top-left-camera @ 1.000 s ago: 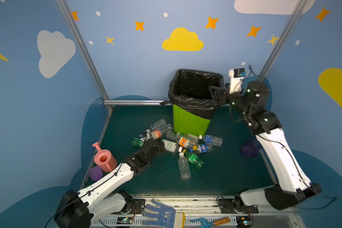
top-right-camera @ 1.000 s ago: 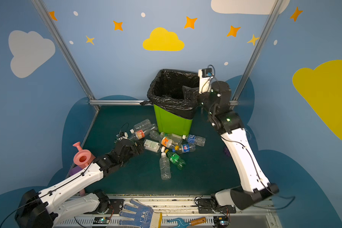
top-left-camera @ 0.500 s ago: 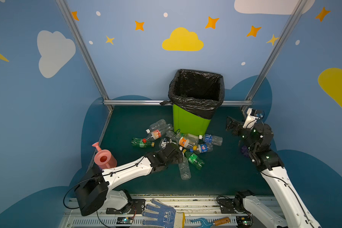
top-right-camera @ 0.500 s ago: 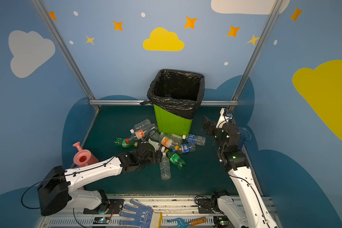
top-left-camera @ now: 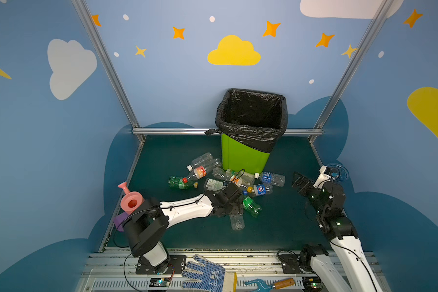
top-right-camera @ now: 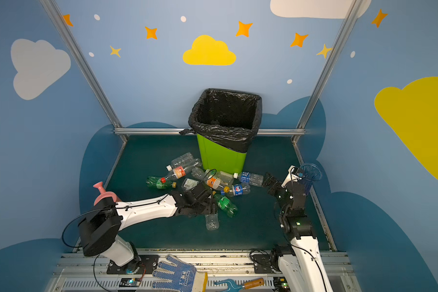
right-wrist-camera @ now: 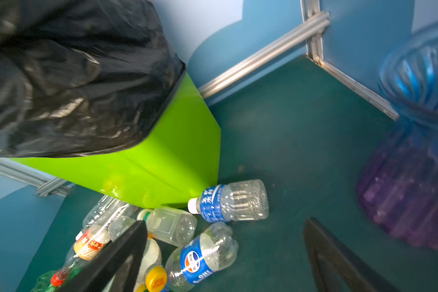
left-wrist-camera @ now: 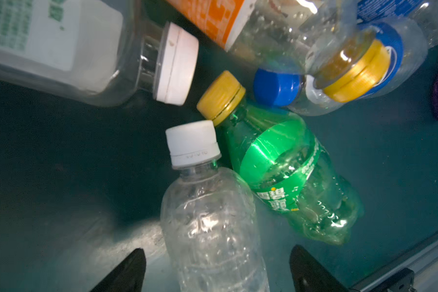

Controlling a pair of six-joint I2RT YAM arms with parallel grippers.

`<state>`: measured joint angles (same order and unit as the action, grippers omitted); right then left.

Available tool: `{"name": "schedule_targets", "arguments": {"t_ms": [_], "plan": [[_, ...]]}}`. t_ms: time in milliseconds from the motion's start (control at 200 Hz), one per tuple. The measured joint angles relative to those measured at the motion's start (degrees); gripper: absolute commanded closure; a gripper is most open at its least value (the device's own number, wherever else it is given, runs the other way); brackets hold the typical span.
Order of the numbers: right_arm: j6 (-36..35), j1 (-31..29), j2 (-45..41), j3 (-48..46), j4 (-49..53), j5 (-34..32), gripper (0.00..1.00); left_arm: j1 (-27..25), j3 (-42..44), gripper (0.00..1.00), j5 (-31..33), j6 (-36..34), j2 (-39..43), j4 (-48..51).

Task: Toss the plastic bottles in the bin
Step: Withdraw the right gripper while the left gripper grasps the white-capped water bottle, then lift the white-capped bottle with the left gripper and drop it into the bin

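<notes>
Bottles (top-left-camera: pixel 200 172): about eleven lie loose on the desk (top-left-camera: pixel 167 151), heaped just in front of the bin (top-left-camera: pixel 243 156), the rearmost against its base. Neither gripper holds one. In both top views the inside of the bin shows only black bag and shadow, so what has already gone in cannot be told. Judgement: most of the job is left, since each bottle on the desk has yet to go over the rim. The left gripper (left-wrist-camera: pixel 217 252) is low at the near edge of the heap. Its jaws stand apart on either side of a clear bottle (left-wrist-camera: pixel 208 222), with a gap showing on both sides, so there is no grip yet. That bottle lies on its side and has a white cap, no label and a thin ribbed wall. Its neck is just beside a green bottle (left-wrist-camera: pixel 288 177) with a yellow cap. It probably crushes easily under a squeeze. The right gripper (right-wrist-camera: pixel 225 221) hangs to the right of the bin with its jaws wide and empty, and two blue-labelled bottles lie below it. The vase (right-wrist-camera: pixel 412 189) and the watering can (top-left-camera: pixel 132 201) are not part of the job.
</notes>
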<state>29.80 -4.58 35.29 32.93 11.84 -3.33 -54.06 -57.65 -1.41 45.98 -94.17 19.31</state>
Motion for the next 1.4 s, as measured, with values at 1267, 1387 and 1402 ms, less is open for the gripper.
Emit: {"name": "schedule_targets", "arguments": {"t_ms": [1267,1387,1402], "plan": [[3.7,8.3,-1.6,-3.3,0.9,6.0,0.05,5.5,-3.3,0.49,8.5,-4.7,18.0,7.7],[4.1,8.4,-1.8,-3.3,0.9,6.2,0.05,9.2,-8.9,0.49,16.5,-11.6,29.5,7.8],[4.1,8.5,-1.9,-3.3,0.9,6.2,0.05,9.7,-9.7,0.49,17.6,-12.8,31.3,7.3]]}}
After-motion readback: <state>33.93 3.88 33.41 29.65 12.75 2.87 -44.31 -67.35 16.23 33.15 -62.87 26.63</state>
